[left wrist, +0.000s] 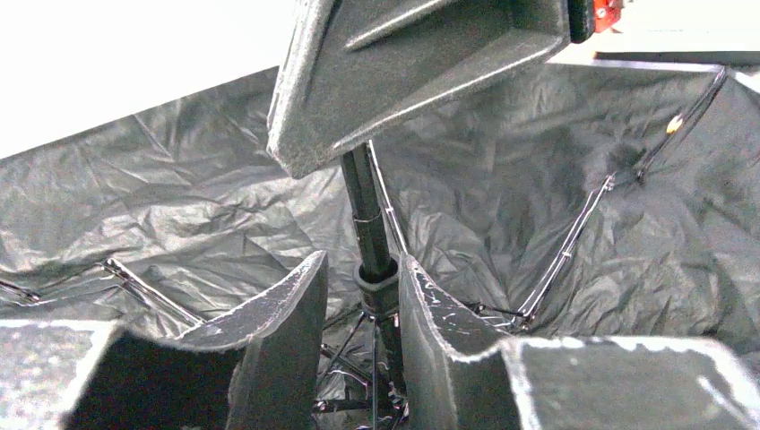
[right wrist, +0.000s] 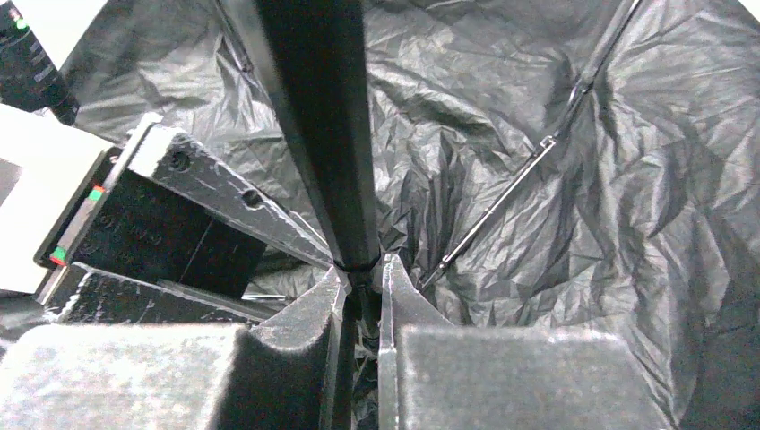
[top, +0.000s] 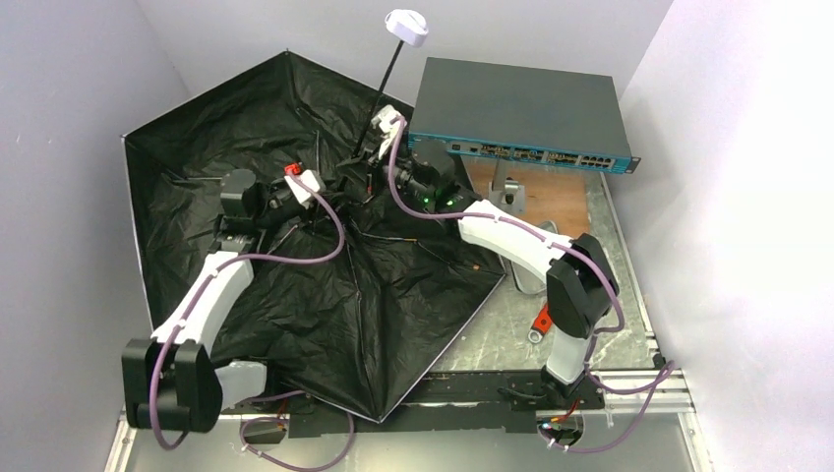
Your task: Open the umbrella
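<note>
The umbrella lies spread open on the table, its black canopy (top: 295,295) facing up with a silvery rim. Its thin black shaft (top: 386,84) rises to the pale handle (top: 406,27). My right gripper (top: 372,157) is shut on the shaft low down; in the right wrist view the shaft (right wrist: 323,134) runs between its fingers (right wrist: 363,269). My left gripper (top: 329,189) is at the hub. In the left wrist view it (left wrist: 361,260) is open around the shaft's runner (left wrist: 378,278), with a gap on the left side. Ribs (left wrist: 574,242) lie spread on the canopy.
A large dark grey flat box (top: 521,103) with a teal front stands at the back right, close to the right arm. A small red-handled tool (top: 539,324) lies on the metal table by the right arm's base. Grey walls enclose the left, back and right.
</note>
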You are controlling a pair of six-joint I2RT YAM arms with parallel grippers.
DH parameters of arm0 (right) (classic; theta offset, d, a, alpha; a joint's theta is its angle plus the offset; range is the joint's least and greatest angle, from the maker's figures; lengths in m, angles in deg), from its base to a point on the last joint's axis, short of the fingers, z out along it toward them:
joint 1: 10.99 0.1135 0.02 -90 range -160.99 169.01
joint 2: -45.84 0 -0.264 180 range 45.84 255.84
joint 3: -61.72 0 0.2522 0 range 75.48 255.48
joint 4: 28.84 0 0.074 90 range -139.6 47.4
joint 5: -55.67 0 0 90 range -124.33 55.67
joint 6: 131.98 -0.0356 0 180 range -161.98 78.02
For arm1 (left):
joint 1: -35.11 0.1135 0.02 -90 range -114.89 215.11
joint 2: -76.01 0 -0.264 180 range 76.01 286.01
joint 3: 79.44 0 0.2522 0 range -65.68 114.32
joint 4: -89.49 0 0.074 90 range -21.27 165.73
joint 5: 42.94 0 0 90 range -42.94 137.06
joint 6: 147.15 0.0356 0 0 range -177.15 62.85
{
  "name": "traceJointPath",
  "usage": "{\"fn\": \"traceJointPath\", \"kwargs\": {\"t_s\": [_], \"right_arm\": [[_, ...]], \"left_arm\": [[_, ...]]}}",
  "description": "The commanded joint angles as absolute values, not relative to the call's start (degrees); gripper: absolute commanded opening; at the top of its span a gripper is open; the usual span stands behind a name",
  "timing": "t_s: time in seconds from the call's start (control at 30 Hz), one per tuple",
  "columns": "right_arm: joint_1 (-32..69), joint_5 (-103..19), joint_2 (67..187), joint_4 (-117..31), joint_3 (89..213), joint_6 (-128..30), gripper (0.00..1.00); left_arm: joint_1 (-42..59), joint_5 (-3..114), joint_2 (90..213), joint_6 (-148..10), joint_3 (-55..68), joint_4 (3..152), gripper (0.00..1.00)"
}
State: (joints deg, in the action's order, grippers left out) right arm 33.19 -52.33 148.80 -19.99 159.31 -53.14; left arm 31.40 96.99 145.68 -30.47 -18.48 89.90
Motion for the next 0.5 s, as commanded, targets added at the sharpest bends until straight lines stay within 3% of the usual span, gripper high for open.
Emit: {"fn": "traceJointPath", "kwargs": {"t_s": [0.0, 0.47], "right_arm": [[32.87, -57.34, 140.45, -8.20, 161.68, -58.00, 0.00], [34.43, -58.98, 140.69, -8.72, 159.12, -56.85, 0.00]], "left_arm": [[30.82, 87.29, 140.13, -29.82, -19.68, 90.67, 0.39], [24.57, 84.69, 135.96, -31.80, -18.51, 92.34, 0.43]]}}
